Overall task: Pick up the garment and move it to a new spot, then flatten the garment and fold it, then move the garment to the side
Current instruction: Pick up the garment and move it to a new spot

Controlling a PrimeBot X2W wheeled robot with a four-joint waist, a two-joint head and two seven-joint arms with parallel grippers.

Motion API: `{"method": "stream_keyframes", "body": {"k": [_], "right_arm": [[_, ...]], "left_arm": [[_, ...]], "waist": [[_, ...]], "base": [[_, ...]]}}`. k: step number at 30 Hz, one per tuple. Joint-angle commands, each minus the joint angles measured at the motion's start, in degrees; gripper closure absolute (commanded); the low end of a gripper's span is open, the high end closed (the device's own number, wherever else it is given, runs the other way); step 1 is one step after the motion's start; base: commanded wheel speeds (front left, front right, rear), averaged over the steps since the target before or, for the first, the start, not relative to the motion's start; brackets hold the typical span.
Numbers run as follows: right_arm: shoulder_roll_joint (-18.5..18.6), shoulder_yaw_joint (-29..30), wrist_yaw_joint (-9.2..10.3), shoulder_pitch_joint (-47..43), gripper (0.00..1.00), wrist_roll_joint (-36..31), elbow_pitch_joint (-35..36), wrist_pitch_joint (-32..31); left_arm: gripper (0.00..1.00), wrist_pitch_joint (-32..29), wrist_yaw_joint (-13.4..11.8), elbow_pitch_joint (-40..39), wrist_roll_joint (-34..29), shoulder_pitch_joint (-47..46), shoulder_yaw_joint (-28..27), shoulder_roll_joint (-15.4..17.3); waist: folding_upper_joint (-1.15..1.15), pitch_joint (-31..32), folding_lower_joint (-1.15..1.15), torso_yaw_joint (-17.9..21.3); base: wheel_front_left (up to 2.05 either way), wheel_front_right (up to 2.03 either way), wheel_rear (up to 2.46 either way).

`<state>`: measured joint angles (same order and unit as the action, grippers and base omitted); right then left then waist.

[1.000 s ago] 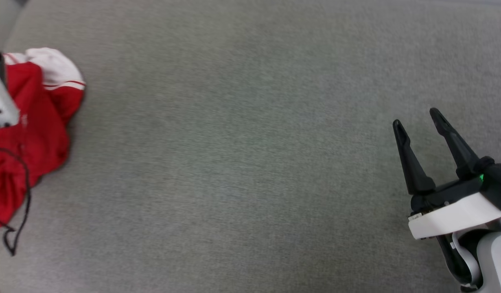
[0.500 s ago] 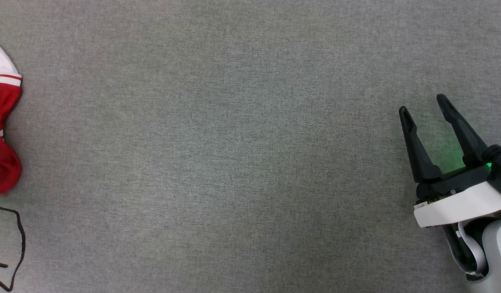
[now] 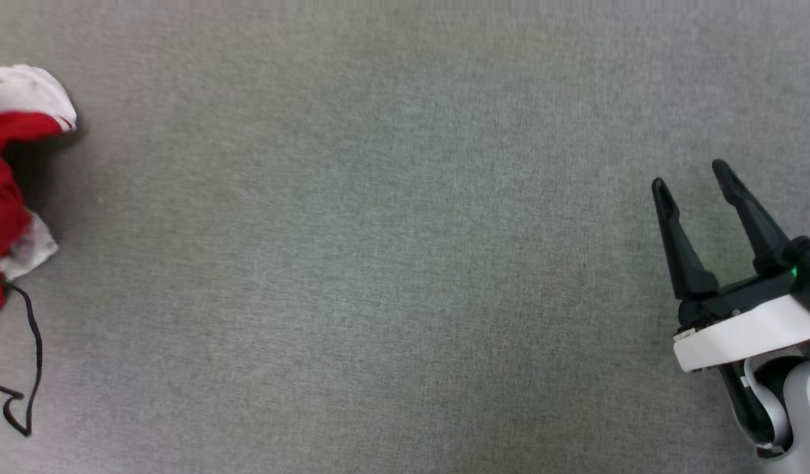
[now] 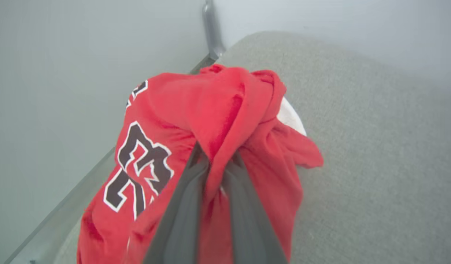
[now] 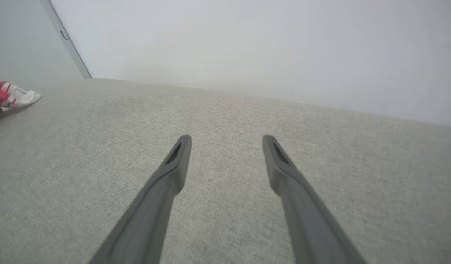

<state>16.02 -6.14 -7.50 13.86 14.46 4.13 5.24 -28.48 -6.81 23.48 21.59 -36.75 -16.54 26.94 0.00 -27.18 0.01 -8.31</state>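
The garment (image 3: 3,191), a red jersey with white sleeves, hangs bunched at the far left edge of the head view. In the left wrist view the garment (image 4: 218,110) drapes over my left gripper (image 4: 214,154), which is shut on a fold of red cloth; the black number 23 shows on its left side. A small red and white part of the garment (image 5: 9,96) lies at the far left of the right wrist view. My right gripper (image 3: 693,179) stands open at the right, above the grey surface, nothing between its fingers (image 5: 177,161).
A grey fabric surface (image 3: 378,263) spreads across the whole middle. A thin black cable (image 3: 29,368) loops at the lower left. A pale wall (image 5: 247,44) and a metal strip (image 5: 66,38) rise behind the surface's far edge.
The head camera has shifted. The garment's shape at the left edge has changed, with a white sleeve now on top and another white part lower. The right gripper stays open.
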Motion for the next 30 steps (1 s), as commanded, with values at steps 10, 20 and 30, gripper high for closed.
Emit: {"method": "stream_keyframes", "body": {"k": [10, 20, 30], "right_arm": [[-4.1, 1.3, 0.03, -4.1, 0.00, -1.1, -1.5, -0.3], [-7.3, 2.8, 0.02, -7.4, 0.00, -1.8, -1.3, -1.4], [-8.9, 3.7, 0.02, -9.5, 0.00, -2.7, -1.5, -2.8]], "left_arm": [[1.00, 20.4, 3.3, 2.7, -5.5, -9.1, 5.3, 1.4], [1.00, 26.5, 7.5, 5.5, -6.3, -15.0, 12.2, -3.3], [1.00, 26.9, 10.6, 3.3, -4.8, -13.2, 20.9, -15.2]], "waist": [[0.00, 12.3, -0.01, -0.8], [0.00, 18.2, -0.01, 2.6], [0.00, 21.2, -0.01, 10.3]], "base": [[0.00, 0.00, 0.00], [0.00, 0.00, 0.00], [0.00, 0.00, 0.00]]}}
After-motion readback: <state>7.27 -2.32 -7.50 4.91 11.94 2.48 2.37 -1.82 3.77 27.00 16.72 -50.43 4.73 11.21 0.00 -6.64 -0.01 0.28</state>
